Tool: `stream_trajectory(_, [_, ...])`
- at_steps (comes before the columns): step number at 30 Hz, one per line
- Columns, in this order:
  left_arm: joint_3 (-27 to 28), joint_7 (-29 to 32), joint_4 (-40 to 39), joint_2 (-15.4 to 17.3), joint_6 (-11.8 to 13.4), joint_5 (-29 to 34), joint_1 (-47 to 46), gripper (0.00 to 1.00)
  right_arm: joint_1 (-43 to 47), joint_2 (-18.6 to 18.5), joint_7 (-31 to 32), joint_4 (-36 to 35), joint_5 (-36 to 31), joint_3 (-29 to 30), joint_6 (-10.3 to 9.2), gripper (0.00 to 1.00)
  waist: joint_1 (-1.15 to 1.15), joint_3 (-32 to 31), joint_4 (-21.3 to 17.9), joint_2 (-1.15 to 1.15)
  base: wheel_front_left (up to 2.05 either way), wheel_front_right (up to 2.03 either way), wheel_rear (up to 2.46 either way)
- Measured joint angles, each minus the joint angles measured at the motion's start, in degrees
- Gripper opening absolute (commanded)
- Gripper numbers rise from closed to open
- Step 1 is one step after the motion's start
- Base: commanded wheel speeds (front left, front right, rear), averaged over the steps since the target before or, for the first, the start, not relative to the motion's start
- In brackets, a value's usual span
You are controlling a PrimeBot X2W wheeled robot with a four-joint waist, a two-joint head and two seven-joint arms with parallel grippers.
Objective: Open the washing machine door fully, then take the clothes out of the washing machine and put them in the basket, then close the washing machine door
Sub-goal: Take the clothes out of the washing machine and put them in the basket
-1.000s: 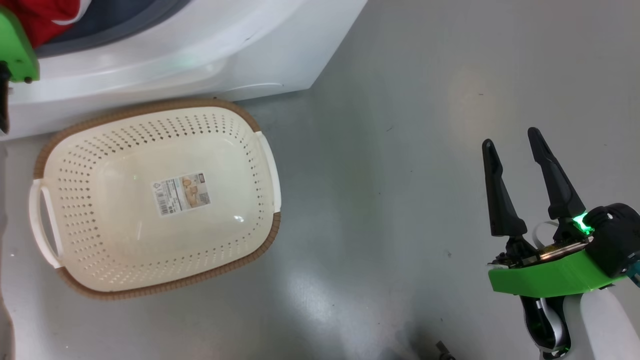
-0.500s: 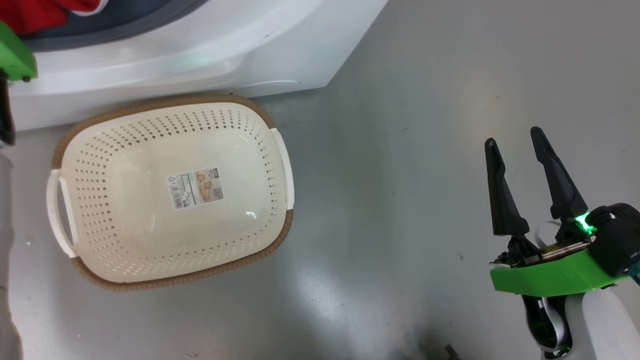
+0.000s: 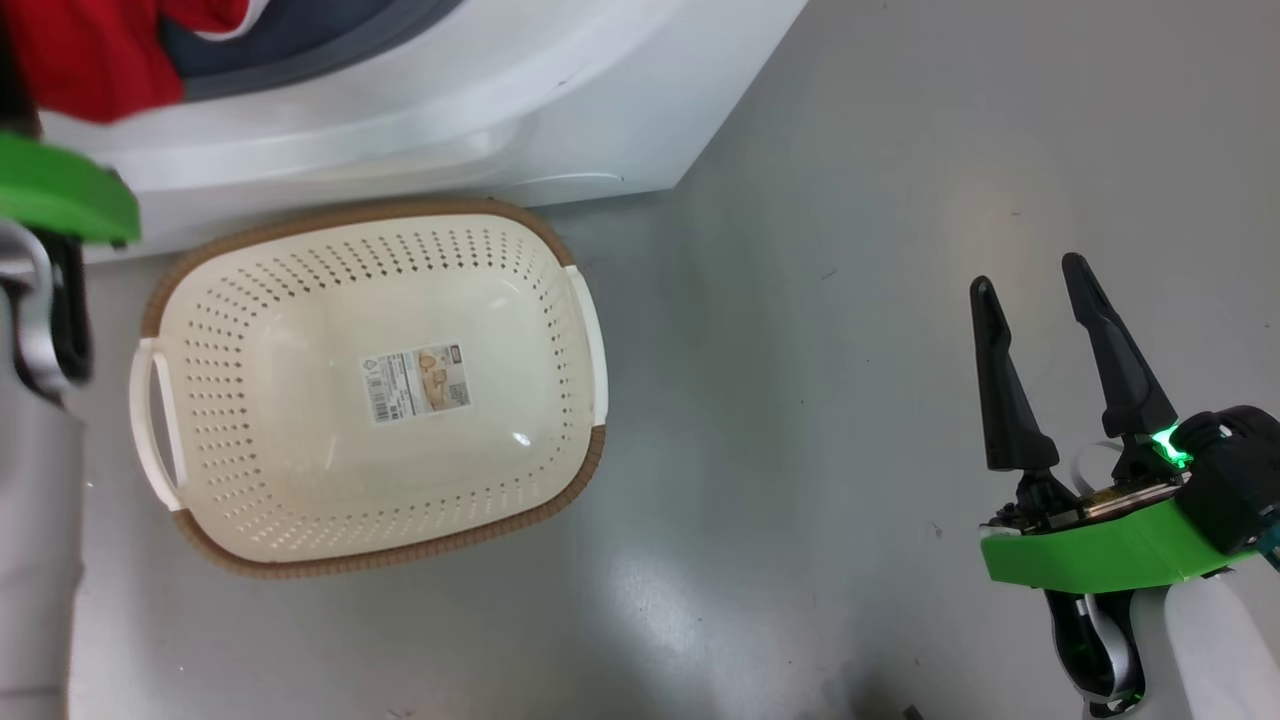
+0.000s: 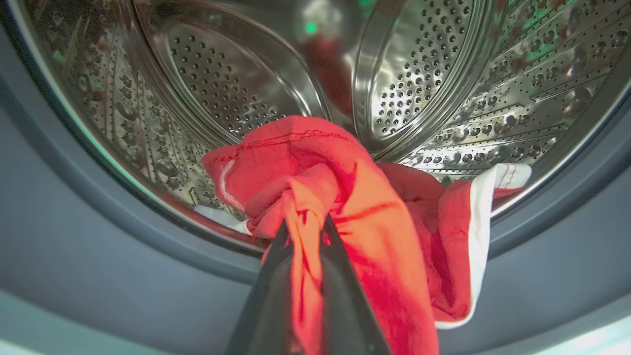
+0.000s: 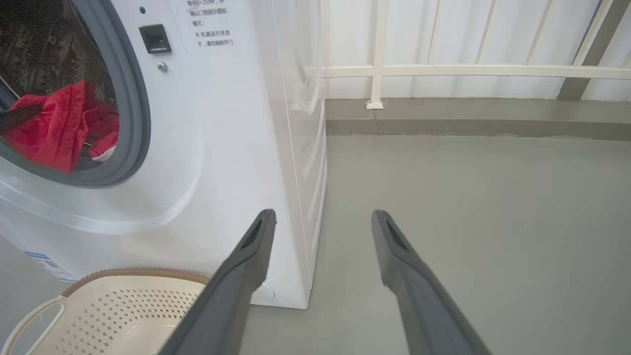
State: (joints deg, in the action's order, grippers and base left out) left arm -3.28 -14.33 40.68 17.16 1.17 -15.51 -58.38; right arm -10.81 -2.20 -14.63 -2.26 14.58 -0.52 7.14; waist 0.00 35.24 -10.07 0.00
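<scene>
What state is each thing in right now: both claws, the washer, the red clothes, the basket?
left gripper: shut on the clothes.
right gripper: open, holding nothing.
washing machine: front opening uncovered.
clothes: gripped, draped across the machine's opening.
basket: upright on the floor, empty apart from its label.

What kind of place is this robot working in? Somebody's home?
Probably a laundry corner, perhaps on a balcony: a white washing machine with red clothes inside, a basket on the bare grey floor, and a white railing behind.
</scene>
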Motion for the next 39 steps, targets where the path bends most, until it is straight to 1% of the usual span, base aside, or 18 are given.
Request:
stream_trajectory(3, [0.25,-0.07,-5.08,-0.04,0.66,0.43,4.54,0.0,0.0,-0.01,0.0,0.04,-0.07,0.08,0.0,1.0,0.0,-0.56,0.16,0.0,0.0,0.0,0.0])
stream_trajectory(8, [1.19,-0.21,-14.01,-1.31,1.46,1.12,10.71,0.0,0.0,-0.02,0.0,0.09,-0.16,0.35,0.0,1.0,0.0,-1.46,0.72,0.0,0.0,0.0,0.0])
stream_trajectory(15, [1.96,-0.22,-21.74,-2.83,2.25,1.57,17.82,0.0,0.01,-0.03,0.0,0.18,-0.75,1.04,0.0,1.0,0.0,-3.21,1.56,0.0,0.0,0.0,0.0])
stream_trajectory(16, [2.15,-0.22,-23.6,-3.47,2.36,1.9,19.22,0.0,0.02,-0.05,0.0,0.26,-1.02,1.32,0.0,1.0,0.0,-3.73,1.84,0.0,0.0,0.0,0.0])
stream_trajectory(26, [1.51,-0.22,-29.67,-6.24,2.43,3.09,26.56,0.0,0.32,-0.05,0.0,0.41,-1.05,1.76,0.0,1.0,0.0,-7.24,3.03,0.0,0.0,0.0,0.0])
stream_trajectory(33, [0.74,-0.22,-32.44,-7.57,2.42,3.44,30.1,0.0,1.59,-0.05,0.0,0.42,-1.07,2.35,0.0,1.0,0.0,-9.6,4.22,0.0,0.0,0.0,0.0])
stream_trajectory(39, [-1.05,-0.22,-34.01,-8.95,2.33,3.45,32.99,0.0,2.36,-0.05,0.0,0.43,-1.07,2.79,0.0,1.0,0.0,-11.6,5.05,0.0,0.0,0.0,0.0])
